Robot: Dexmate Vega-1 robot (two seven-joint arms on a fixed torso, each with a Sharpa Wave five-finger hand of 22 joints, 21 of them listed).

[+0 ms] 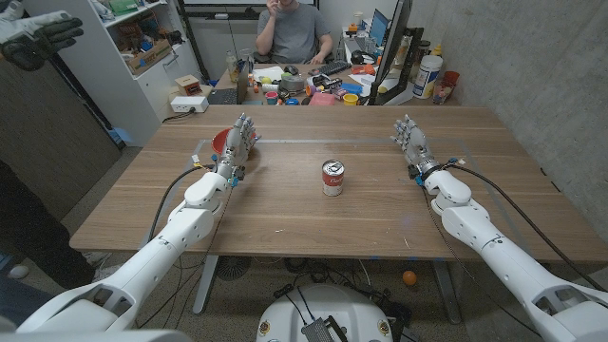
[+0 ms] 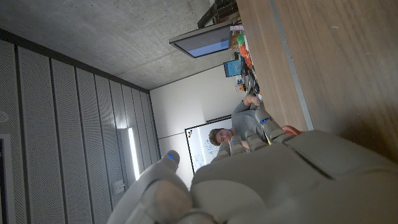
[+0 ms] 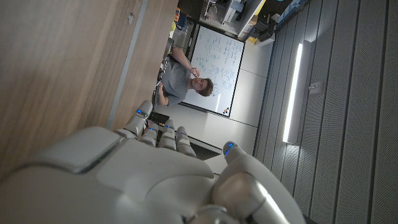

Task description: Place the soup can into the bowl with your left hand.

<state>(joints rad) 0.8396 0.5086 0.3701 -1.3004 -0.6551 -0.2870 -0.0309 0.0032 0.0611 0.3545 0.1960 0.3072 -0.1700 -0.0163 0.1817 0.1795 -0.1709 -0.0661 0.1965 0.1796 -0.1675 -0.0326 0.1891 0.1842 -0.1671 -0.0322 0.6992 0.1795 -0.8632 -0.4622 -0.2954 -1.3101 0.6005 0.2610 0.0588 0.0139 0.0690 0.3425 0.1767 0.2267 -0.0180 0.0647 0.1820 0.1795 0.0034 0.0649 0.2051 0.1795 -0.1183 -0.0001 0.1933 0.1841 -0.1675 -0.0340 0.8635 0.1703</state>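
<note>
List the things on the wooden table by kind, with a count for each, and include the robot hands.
soup can: 1
red bowl: 1
robot hand: 2, left and right
Total: 4

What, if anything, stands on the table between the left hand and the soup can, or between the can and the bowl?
Nothing visible does. Bare wood lies between the left hand and the soup can. The red bowl sits just behind that hand, partly hidden by it.
</note>
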